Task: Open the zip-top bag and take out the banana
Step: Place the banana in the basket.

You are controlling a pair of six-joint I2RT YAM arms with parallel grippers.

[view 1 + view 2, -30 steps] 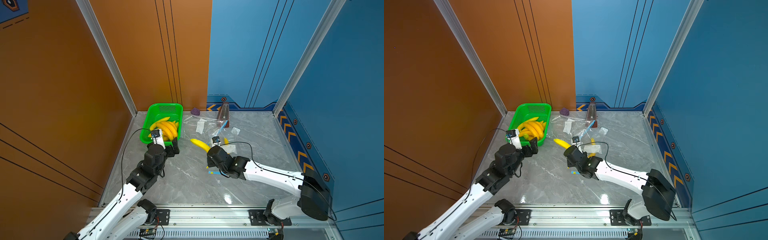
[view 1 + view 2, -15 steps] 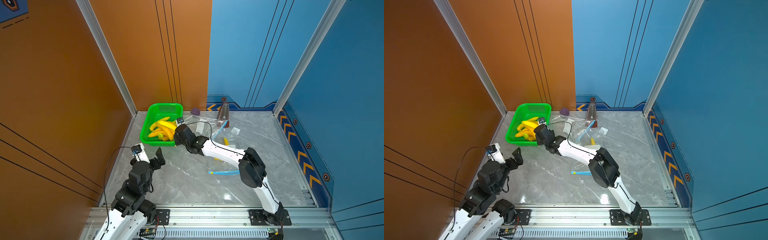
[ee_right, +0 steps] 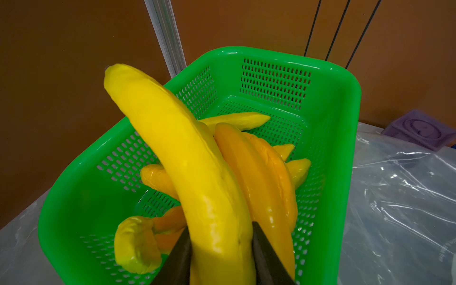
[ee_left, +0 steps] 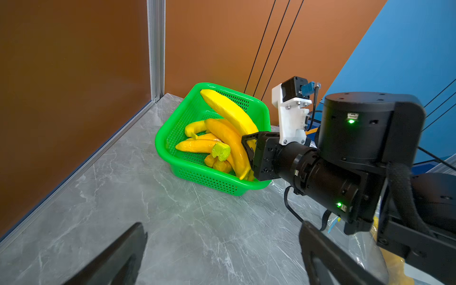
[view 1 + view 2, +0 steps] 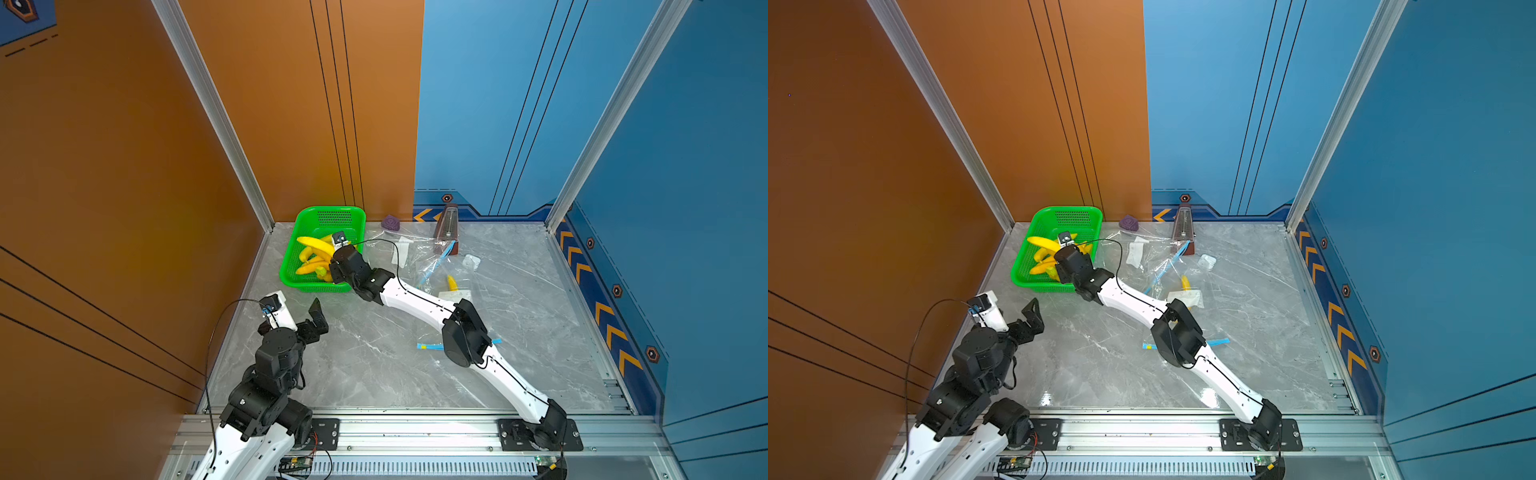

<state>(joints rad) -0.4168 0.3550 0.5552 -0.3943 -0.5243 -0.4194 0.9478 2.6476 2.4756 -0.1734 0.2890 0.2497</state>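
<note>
My right gripper [image 3: 220, 229] is shut on a long yellow banana [image 3: 187, 158], gripping it near one end. It holds the banana [image 5: 316, 245] tilted over the green basket [image 5: 314, 289], which contains several other yellow and orange bananas. The crumpled clear zip-top bag [image 5: 432, 266] with its blue zip lies right of the basket, and a yellow banana piece [image 5: 451, 282] shows through the plastic. My left gripper [image 4: 222, 229] is open and empty, over the bare floor in front of the basket [image 4: 162, 153].
A purple block [image 5: 390, 222] and a brown metronome [image 5: 446, 226] stand by the back wall. The blue zip of a clear bag lies under my right arm. The orange wall runs close along the basket's left side.
My right arm swung left from the middle of the table to the basket, carrying the banana. My left arm pulled back from the basket to the front left.
</note>
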